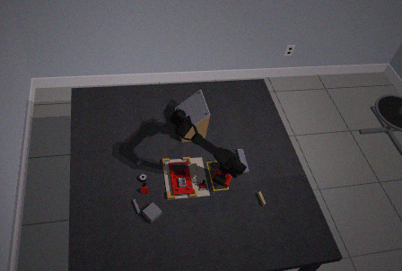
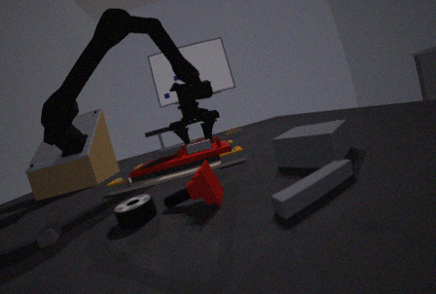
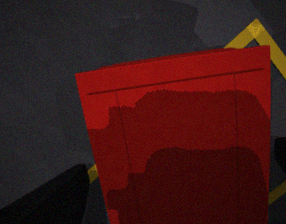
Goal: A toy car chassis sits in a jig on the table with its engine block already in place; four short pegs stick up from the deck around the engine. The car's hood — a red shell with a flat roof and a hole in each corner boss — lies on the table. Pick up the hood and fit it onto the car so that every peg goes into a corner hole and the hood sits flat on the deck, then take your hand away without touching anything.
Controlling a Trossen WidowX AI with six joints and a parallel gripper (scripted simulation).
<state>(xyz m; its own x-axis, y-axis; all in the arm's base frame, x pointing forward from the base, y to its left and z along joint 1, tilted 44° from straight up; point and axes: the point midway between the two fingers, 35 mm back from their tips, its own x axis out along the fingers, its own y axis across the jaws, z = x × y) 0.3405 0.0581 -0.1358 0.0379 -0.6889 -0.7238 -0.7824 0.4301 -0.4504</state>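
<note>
The red hood lies flat on the table inside a yellow marked rectangle, just right of the jig. In the wrist view its flat roof fills the middle, shaded by my hand. My gripper is open and empty and hangs close above the hood, with a finger on either side of it. The red car chassis sits in the white jig with the grey engine block on it. The pegs are too small to make out.
Left of the jig lie a black wheel and a small red part. A grey block and a grey bar lie in front. A wooden piece lies to the right.
</note>
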